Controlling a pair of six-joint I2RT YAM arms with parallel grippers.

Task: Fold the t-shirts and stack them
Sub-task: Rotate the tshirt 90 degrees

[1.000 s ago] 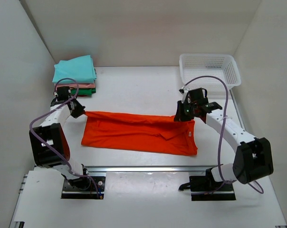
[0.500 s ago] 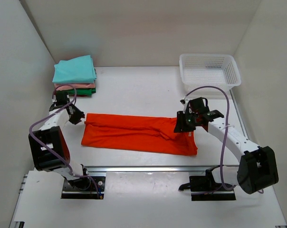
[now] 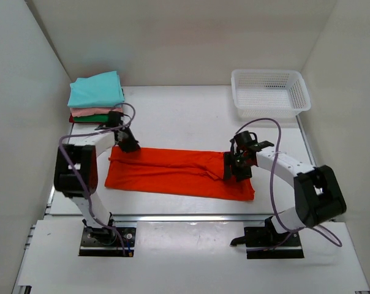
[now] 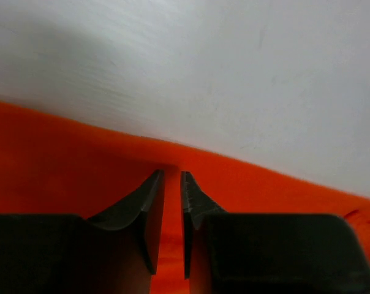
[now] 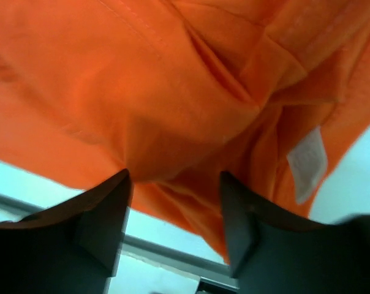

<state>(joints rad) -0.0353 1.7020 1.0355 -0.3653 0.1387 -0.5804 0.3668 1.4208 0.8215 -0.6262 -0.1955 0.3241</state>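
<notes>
On the worktop (image 3: pixel 185 116), orange shirt (image 3: pixel 173 171) folded lengthwise; left fingers (image 4: pixel 149 214) barely apart, right fingers (image 5: pixel 105 214) wide, both empty; next regrasp, cross-fold.

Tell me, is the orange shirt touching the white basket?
Apart. The top view shows the orange shirt lying flat, with bare table between it and the basket.

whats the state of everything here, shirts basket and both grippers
orange-red t-shirt, lying flat as a long strip, rumpled at its right end
folded shirt stack, folded, piled neatly at far left, teal on top
basket, upright, nothing visible inside
left gripper, jaws narrowly apart over the shirt's far edge
right gripper, wide open above the rumpled end
</notes>
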